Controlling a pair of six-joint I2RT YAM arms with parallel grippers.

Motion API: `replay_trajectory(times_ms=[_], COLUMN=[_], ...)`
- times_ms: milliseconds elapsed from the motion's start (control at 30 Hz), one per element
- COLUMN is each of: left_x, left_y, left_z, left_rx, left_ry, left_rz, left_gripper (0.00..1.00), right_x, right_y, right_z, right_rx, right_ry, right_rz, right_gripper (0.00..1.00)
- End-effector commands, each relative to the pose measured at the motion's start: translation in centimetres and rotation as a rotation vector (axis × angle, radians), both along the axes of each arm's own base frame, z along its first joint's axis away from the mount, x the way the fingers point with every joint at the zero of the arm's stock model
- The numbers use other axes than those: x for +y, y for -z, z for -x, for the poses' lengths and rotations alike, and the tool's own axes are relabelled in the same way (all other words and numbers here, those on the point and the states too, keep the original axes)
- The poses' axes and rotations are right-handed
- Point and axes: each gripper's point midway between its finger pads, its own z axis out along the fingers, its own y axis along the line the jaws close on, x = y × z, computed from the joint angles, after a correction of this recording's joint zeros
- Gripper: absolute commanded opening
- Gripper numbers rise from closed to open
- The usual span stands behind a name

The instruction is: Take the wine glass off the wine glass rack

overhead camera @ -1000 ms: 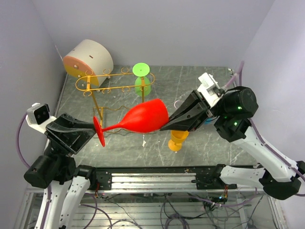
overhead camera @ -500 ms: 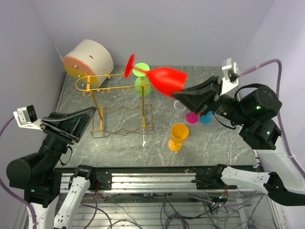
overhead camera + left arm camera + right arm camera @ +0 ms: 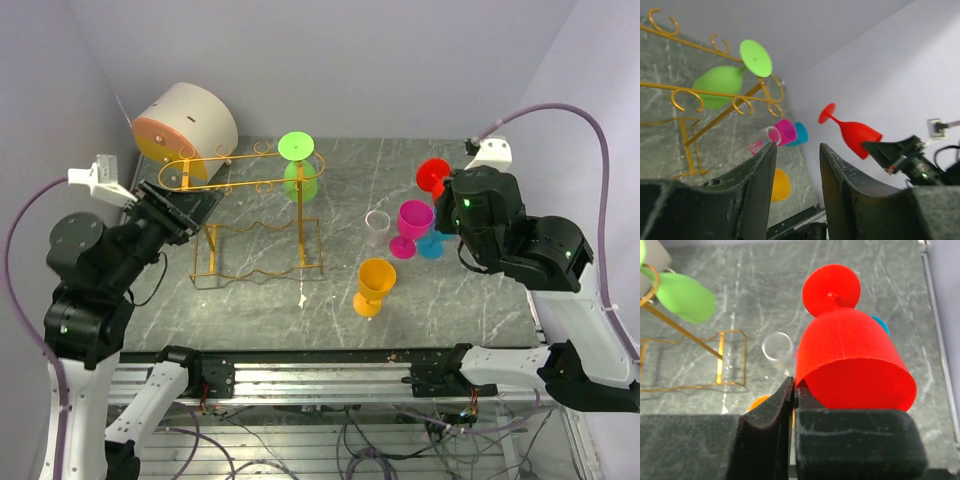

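The gold wire wine glass rack [image 3: 250,185] stands at the back left, with a green wine glass [image 3: 298,165] hanging upside down from its right end. My right gripper [image 3: 448,196] is shut on the rim of a red wine glass [image 3: 433,177]. It holds the glass in the air at the right, clear of the rack, foot pointing away. The right wrist view shows the rim wall pinched between the fingers [image 3: 795,387] and the red bowl [image 3: 850,355]. My left gripper [image 3: 185,210] is open and empty, left of the rack. Its wrist view shows the rack [image 3: 715,92] and the green glass [image 3: 720,85].
A white-and-orange drum [image 3: 185,120] lies behind the rack. A clear glass [image 3: 377,225], a magenta glass [image 3: 412,220], a blue glass [image 3: 432,245] and an orange glass [image 3: 375,283] stand right of the rack, below the red glass. Walls close in on both sides.
The right gripper carried the red glass from in front of the rack up over it, then right, above the standing glasses. The left arm reached forward and now points at the rack.
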Motion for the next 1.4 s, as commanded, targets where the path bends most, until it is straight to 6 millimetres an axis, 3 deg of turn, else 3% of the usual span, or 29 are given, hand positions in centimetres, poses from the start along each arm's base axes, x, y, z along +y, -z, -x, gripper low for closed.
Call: replay_trajectory(times_ms=[0,100,233,367,667,933,1200,1367], left_x=[-0.3,-0.6,-0.6,-0.5,-0.9,-1.2,-1.1,-1.0], left_y=[1.0,0.7,0.1,-0.7,-0.2,0.8,1.2,1.6], left_z=[-1.0,-1.9,-2.8,-3.4,-4.3,-4.9,-4.6,-4.4], left_rx=[0.023,0.022,0.012,0.001,0.004,0.028,0.034,0.043], left_ry=[0.013,0.023,0.019,0.009,0.021,0.031,0.032,0.029], left_rz=[-0.084,-0.089,-0.104,-0.133,-0.127,-0.118,-0.120,-0.124], left_gripper=[0.50,0.49,0.48,0.48,0.48,0.47,0.47,0.47], right_x=[-4.7,-4.1,-2.2,-2.4,-2.1,-0.9,0.4,1.1], right_y=[0.4,1.5,6.7,11.3,12.8,17.6,21.6,22.1], right_z=[3.1,3.9,3.9,4.0,5.8,7.0,6.1,4.5], right_rx=[0.049,0.096,0.260,0.383,0.445,0.592,0.666,0.680], right_ry=[0.080,0.010,-0.064,-0.055,-0.134,-0.222,-0.283,-0.304], right_rz=[0.006,0.006,0.098,0.180,0.147,0.201,0.201,0.159], right_gripper=[0.00,0.00,0.00,0.00,0.00,0.00,0.00,0.00])
